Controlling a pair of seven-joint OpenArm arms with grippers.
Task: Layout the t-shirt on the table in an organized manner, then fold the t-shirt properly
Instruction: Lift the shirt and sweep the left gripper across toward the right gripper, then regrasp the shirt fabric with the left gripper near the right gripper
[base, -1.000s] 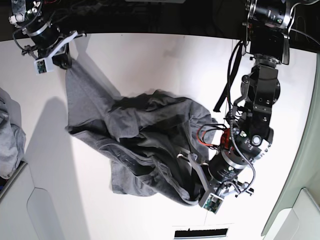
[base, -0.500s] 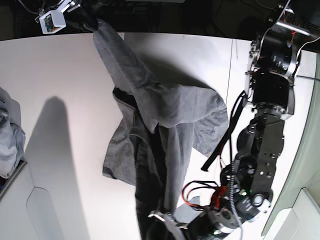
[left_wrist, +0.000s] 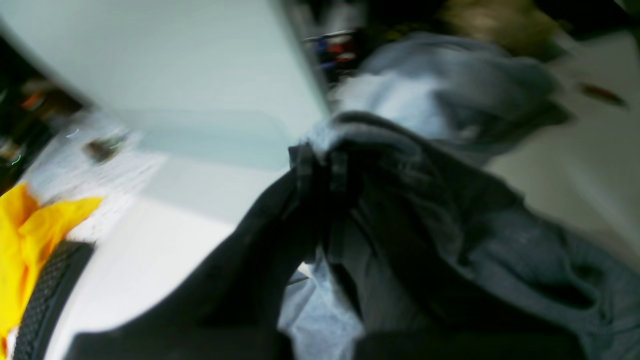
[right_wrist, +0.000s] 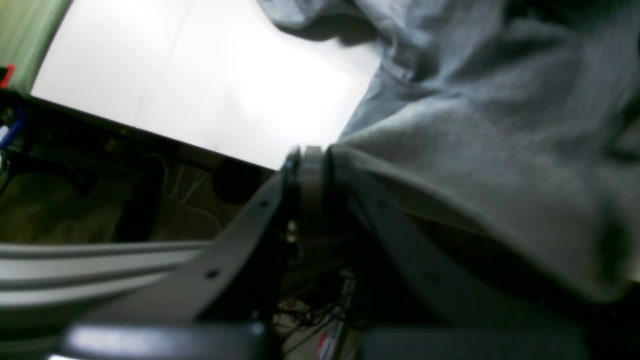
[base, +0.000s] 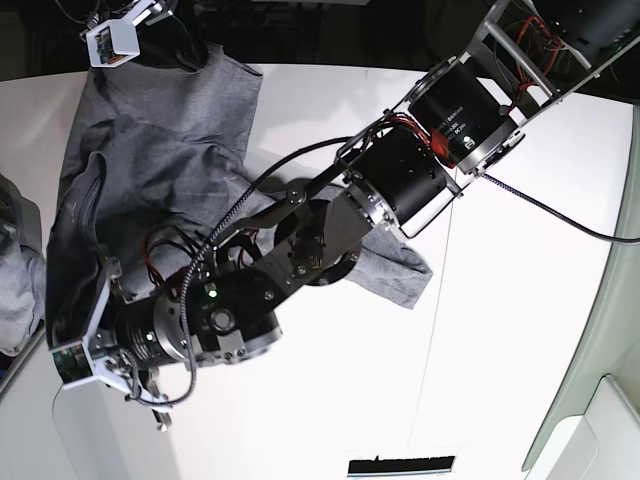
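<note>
**Spreading stage: shirt held aloft by two corners**

Still in the layout step, judging by the cloth; no folding begun. T-shirt (base: 150, 150) hanging between two grips, stretched across the left part of the base view, one loose flap (base: 400, 275) trailing onto the white surface (base: 520, 300) beneath the big arm. Right claw (right_wrist: 307, 172) at the far top edge in the base view, clamped together on a hem of the grey fabric, cloth draping away from the closed tips in the right wrist view. Left claw (left_wrist: 320, 165) low at the near left in the base view, also pinched together on a bunched fold of shirt, though the left wrist view is heavily blurred and only the dark tips with cloth wrapped over them can be made out.

Next move, by judgement: opening the right claw to let go of its hem, then lowering the fabric flat onto open surface, with the trailing flap dragged out from under the arm rather than trapped.

Round about: a second heap of grey cloth (base: 18, 270) at the left margin, just beside the hanging shirt and easy to snag. Something yellow (left_wrist: 30, 225) at the left of the left wrist view, not identifiable. Left arm's bulky links (base: 400, 180) crossing over the middle of the working area, covering much of where the shirt should land.
</note>
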